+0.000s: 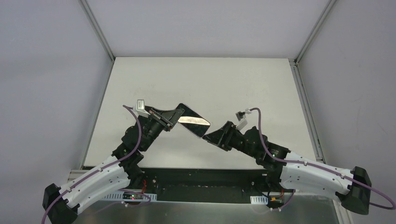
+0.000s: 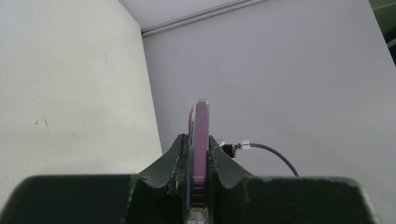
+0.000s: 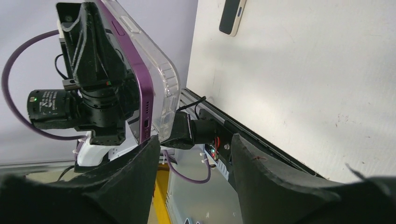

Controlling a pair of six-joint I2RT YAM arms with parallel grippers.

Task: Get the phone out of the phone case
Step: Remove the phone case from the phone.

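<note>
Phone [image 1: 192,121] (in clear phone case [image 3: 161,79]) clamped by left gripper [image 1: 170,117] presents its free end; right gripper [image 1: 210,137] hovers there, jaws apart.

The black two-finger left gripper [image 1: 173,117] is clamped on the left end of a flat, glossy, dark rectangular phone [image 1: 192,120]. It holds the phone over the white rectangular table [image 1: 201,79] with the reflective face turned upward and tilted. The black right gripper [image 1: 211,137] sits just beside the phone's lower right corner; its fingers appear parted, though the angle obscures this. A purple cable [image 1: 136,135] loops along the white-shelled left arm [image 1: 98,179]. The white-shelled right arm [image 1: 308,175] carries another.
</note>
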